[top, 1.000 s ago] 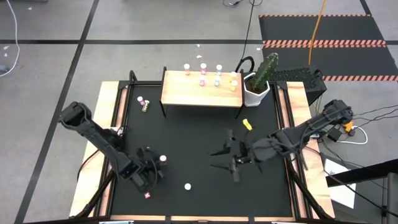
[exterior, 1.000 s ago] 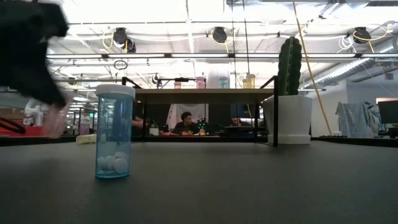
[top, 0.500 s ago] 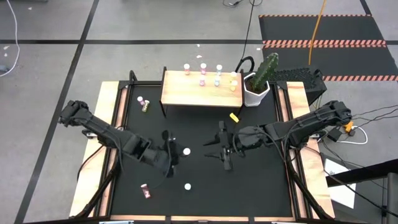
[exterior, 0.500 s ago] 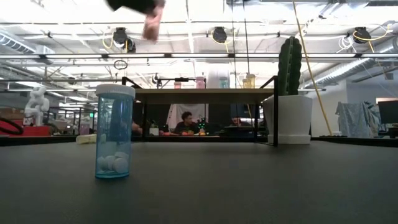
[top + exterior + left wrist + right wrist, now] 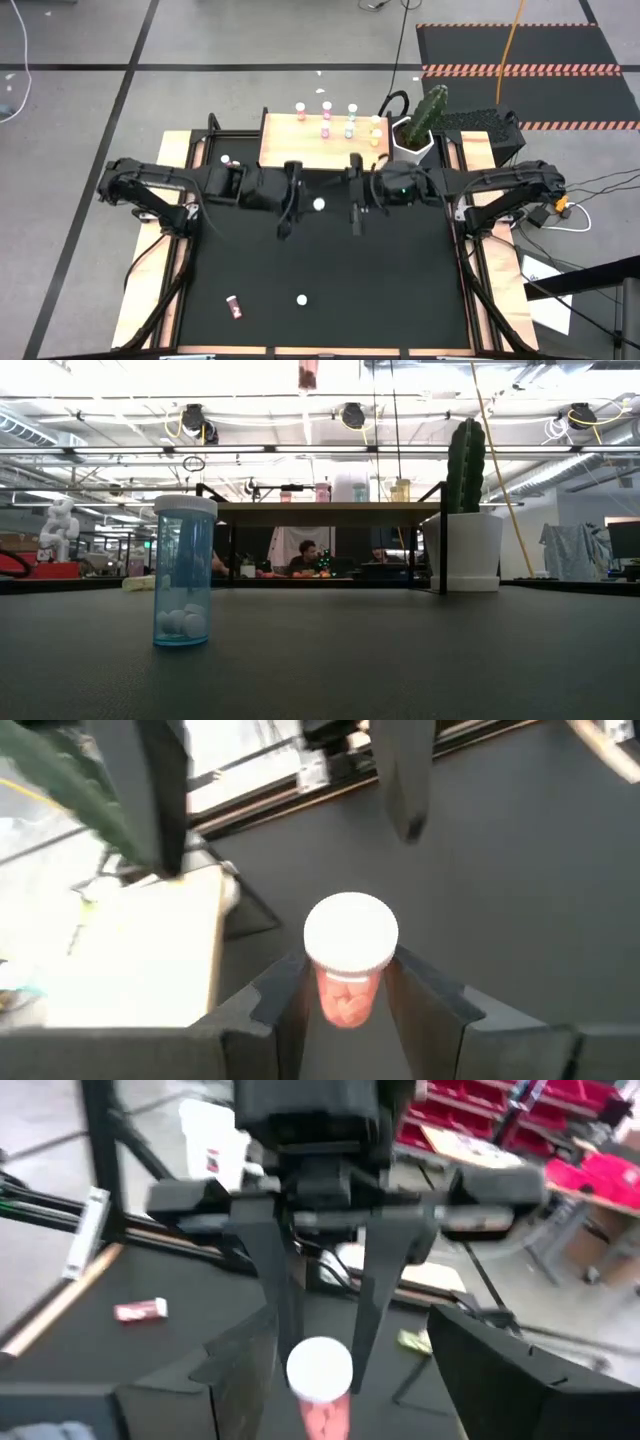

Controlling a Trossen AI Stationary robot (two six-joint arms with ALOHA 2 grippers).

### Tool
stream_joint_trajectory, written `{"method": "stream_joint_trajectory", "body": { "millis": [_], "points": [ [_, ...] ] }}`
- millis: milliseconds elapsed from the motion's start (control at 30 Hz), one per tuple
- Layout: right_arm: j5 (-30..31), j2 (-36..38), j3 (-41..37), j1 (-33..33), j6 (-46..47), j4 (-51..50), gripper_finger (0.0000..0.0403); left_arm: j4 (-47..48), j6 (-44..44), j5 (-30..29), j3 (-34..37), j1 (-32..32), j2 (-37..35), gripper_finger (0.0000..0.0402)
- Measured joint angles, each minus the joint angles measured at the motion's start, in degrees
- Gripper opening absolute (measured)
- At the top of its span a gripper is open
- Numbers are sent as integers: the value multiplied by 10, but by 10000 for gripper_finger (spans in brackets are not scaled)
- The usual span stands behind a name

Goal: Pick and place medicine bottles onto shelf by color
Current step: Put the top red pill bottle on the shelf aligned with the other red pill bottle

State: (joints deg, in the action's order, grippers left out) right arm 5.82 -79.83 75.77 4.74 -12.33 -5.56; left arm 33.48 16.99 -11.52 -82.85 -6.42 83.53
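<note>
Both arms now meet before the light-wood shelf point(image 5: 322, 150), at table's twelve o'clock. Left gripper point(image 5: 345, 992) clamps white-capped pink medicine bottle point(image 5: 348, 957); right gripper point(image 5: 355, 205) spread wide, empty.

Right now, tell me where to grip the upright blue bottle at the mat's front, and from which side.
Grip the blue bottle across its body, just below the white cap. It stands upright, apart from the others on the black mat, so coming straight down with a finger on each side looks best.

White-capped pink bottle point(image 5: 348, 965); blue bottle point(image 5: 184, 573); light-wood shelf point(image 5: 322, 150); black mat point(image 5: 400, 280).
</note>
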Motion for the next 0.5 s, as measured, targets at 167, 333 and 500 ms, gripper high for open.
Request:
{"method": "stream_joint_trajectory", "body": {
  "millis": [167, 333, 500],
  "points": [
    [0, 0, 2, -22, 5, -29, 252, -8, 35, 49, -4, 55, 0, 131],
    [14, -19, 1, -44, -11, -48, 252, -9, 38, 71, -4, 90, 0, 131],
    [7, -31, 2, -70, -19, -29, 251, -25, 21, 71, -4, 102, 0, 131]
  ]
}}
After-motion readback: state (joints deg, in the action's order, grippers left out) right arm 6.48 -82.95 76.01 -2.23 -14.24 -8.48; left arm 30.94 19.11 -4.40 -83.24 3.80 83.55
